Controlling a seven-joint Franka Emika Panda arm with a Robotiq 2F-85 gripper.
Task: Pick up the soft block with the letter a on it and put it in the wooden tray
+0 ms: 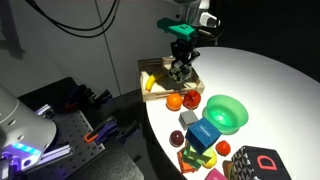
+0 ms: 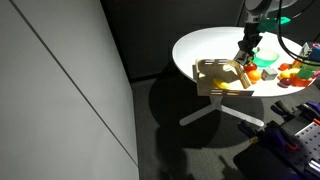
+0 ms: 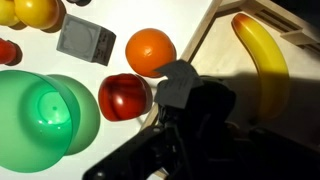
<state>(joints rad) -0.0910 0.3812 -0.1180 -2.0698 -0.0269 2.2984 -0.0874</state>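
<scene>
1. Wrist view: the gripper's (image 3: 190, 120) dark fingers fill the lower middle. The soft block (image 3: 177, 86) sits at their tips, so the pincer looks pressed onto the block, though the fingers are too dark to trace.
2. The desk (image 2: 205, 45) is a round white top on a white pedestal foot. It stands on a dark floor (image 2: 170, 120), with a plain grey wall (image 2: 60, 90) to one side. In an exterior view, black cables (image 1: 95, 20) hang in front of a dark backdrop.
3. The wooden tray (image 1: 160, 72) lies close to the desk's edge, its long sides running roughly along that edge. A banana (image 3: 262, 60) lies inside it, lengthwise along the tray and close to one rim.
4. The block is held over the tray's rim on the side facing the desk's middle, in both exterior views above the tray rather than on the bare top. It shows one grey face to the wrist camera, slightly tilted. Being a cube, it has no long axis, and no letter can be read.
5. Just outside that rim, toward the desk's middle, an orange (image 3: 151, 50) and a red apple (image 3: 124, 97) lie close together. A green bowl (image 3: 45, 110) stands beyond the apple, and a small grey cube (image 3: 86, 40) beyond the orange.
</scene>
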